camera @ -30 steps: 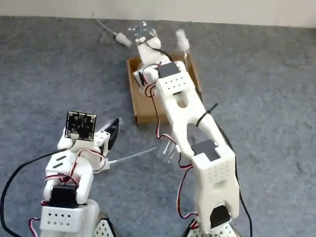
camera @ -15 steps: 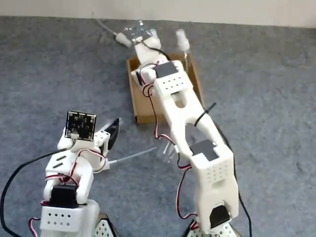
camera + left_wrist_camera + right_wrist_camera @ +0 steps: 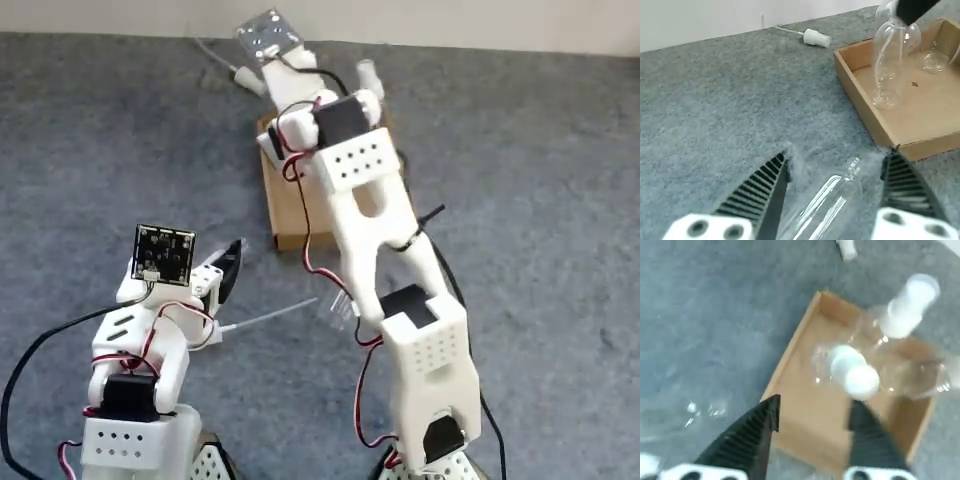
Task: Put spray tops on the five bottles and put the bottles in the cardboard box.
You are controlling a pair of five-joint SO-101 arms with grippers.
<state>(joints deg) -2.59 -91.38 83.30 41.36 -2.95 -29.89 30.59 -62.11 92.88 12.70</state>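
Observation:
The cardboard box (image 3: 285,205) lies on the grey carpet with my right arm stretched over it. My right gripper (image 3: 815,402) hangs open above the box (image 3: 805,425), holding nothing. Under it stand three clear bottles with white spray tops (image 3: 852,370) (image 3: 907,302). My left gripper (image 3: 836,156) (image 3: 232,262) is open near the front left of the carpet. A clear bottle without a top (image 3: 825,205) lies between its spread jaws, untouched. From there the box (image 3: 865,115) shows a standing bottle (image 3: 890,65). A loose spray top lies beyond the box.
Another clear bottle (image 3: 336,306) lies on the carpet beside my right arm, with a thin tube (image 3: 268,318) next to it. A white wall edge runs along the far side. Open carpet lies to the left and right of the box.
My right gripper has lifted away from the box and its wrist has swung toward the far edge. The left arm has not moved.

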